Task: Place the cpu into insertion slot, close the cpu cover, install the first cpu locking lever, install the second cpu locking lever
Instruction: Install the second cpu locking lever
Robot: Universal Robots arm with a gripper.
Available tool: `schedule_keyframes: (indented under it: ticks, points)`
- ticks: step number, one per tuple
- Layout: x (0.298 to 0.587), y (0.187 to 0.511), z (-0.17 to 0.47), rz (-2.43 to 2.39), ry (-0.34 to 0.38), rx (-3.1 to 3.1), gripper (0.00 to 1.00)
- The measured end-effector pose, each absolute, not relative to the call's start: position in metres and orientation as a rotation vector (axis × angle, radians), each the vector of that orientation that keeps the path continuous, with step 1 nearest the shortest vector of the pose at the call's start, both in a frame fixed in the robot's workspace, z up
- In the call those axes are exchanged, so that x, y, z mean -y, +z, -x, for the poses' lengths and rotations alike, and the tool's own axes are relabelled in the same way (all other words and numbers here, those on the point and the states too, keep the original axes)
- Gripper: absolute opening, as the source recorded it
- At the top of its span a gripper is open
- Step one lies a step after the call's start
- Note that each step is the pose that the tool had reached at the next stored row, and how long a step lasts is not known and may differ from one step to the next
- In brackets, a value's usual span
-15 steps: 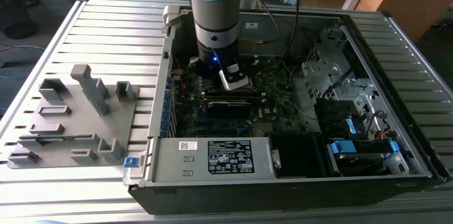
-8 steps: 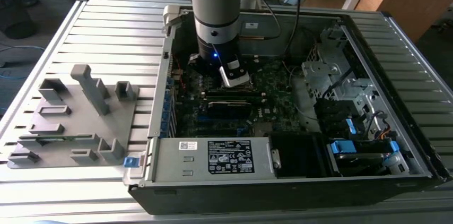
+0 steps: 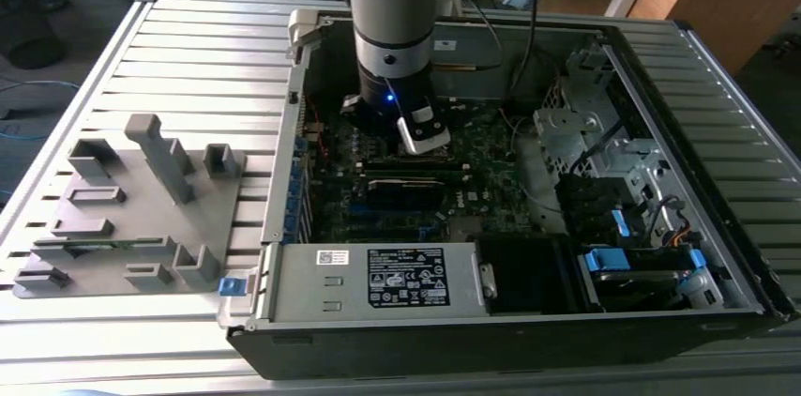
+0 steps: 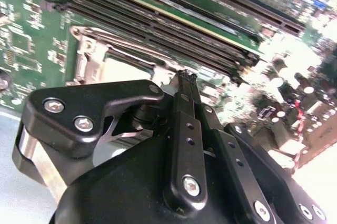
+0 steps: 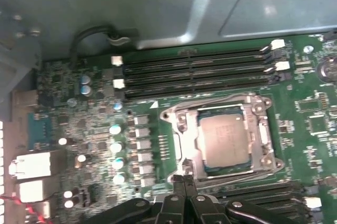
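My claw [image 5: 183,181] hangs low inside the open computer case [image 3: 701,68] on the slatted counter [image 3: 188,49], fingers clenched together with nothing between them, tips just beside the socket's near edge. In the first wrist view I see the cpu [image 5: 224,138] lying flat in the insertion slot [image 5: 180,148], and the cpu cover [image 5: 263,129] down around it, framing the chip. Long black memory slots [image 5: 195,71] run beyond the socket on the green motherboard [image 5: 73,92].
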State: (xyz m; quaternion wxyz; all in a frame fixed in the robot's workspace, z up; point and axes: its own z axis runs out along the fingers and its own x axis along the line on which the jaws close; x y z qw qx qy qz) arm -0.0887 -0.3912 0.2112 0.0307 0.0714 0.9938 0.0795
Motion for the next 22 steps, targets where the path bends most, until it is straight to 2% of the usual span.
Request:
schedule_keyframes:
  ticks: [10, 19, 22]
  points:
    - [0.390, 0.211, 0.058, -0.223, 0.240, -3.071, 0.11]
    - [0.361, 0.211, 0.051, -0.223, 0.240, -3.071, 0.11]
    - [0.360, 0.211, 0.051, -0.223, 0.240, -3.071, 0.11]
